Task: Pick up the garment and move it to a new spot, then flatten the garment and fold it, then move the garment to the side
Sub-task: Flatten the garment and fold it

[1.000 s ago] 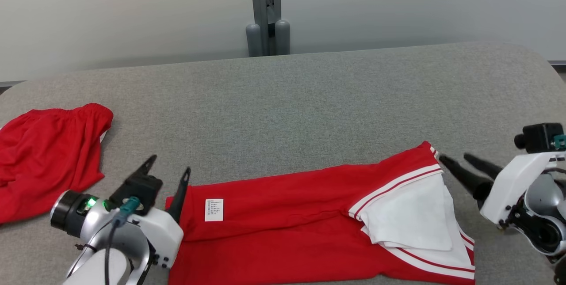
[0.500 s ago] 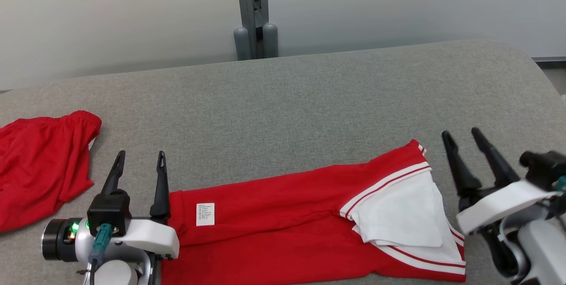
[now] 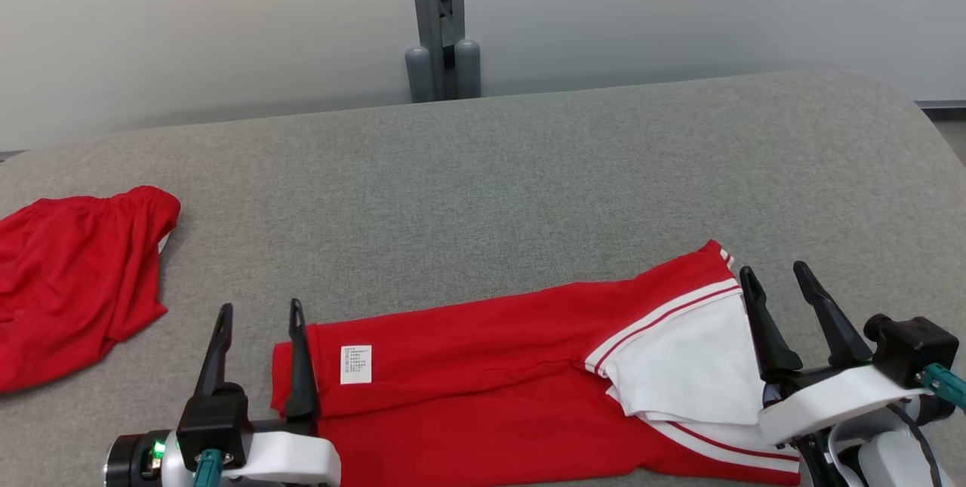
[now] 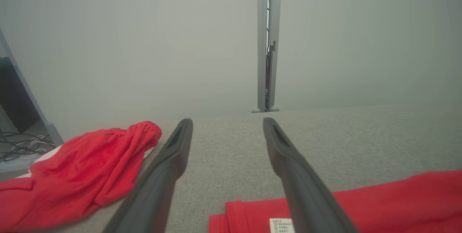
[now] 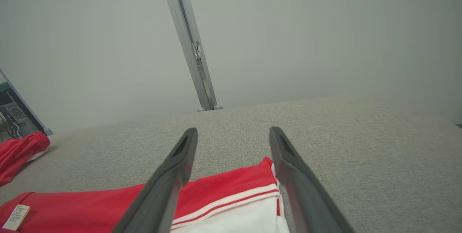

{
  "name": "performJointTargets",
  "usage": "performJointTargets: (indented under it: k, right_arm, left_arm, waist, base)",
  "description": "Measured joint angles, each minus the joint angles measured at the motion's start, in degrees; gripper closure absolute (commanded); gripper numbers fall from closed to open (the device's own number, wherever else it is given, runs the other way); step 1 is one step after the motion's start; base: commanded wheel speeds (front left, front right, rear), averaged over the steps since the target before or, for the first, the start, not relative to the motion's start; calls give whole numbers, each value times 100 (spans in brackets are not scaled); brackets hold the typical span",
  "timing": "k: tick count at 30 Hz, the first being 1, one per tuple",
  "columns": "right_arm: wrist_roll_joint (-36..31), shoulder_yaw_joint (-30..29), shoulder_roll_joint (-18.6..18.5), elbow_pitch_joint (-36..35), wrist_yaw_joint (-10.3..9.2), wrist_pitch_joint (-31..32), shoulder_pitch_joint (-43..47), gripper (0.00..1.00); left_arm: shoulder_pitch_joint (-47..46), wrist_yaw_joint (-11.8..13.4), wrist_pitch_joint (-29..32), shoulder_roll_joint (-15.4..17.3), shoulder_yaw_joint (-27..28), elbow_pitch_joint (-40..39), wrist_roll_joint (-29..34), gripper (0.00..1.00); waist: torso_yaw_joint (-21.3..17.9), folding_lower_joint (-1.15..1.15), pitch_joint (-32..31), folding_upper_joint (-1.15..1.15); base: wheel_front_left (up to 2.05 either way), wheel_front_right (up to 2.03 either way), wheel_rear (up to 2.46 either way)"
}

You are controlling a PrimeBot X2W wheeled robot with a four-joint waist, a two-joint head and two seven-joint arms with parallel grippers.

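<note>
Left gripper: swung straight — wide open, empty.
Right gripper: likewise open, empty.
Folded red white-trimmed cloth garment: bracketed at both ends — likely ready for moving aside.

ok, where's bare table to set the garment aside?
Free: the table stretch behind the garment, up to the post, and the far right corner. Crowded: red shorts at left; garment, left gripper and right gripper along the front.

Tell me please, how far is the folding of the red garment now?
Done, it seems: the red garment lies flattened on the grey table, folded into a long band with its white-trimmed end turned over. In hand: nothing is gripped; the left gripper and right gripper stand open, one at each end. Left: probably another fold, then moving it aside.
</note>
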Motion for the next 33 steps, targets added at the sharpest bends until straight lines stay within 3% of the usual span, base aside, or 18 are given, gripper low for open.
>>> performJointTargets:
  k: [8,17,25,33]
  right_arm:
    - [66,-149,108,76,0,-1,32,0]
    - [523,-294,137,1002,0,159,-14,0]
    - [1076,-214,118,1786,0,604,-271,0]
    - [1326,85,118,2339,0,621,-539,0]
  left_arm:
    - [80,-502,-1,-275,342,130,385,0]
    - [72,-858,-1,-422,471,333,661,0]
    - [-66,-998,-1,-486,523,456,772,0]
    - [-169,-1016,-1,-533,597,526,889,0]
  waist:
    - [80,0,2,0]
    - [121,0,119,0]
    - [187,0,301,0]
    - [260,0,420,0]
  base:
    - [0,0,0]
    - [0,0,0]
    - [0,0,0]
    - [0,0,0]
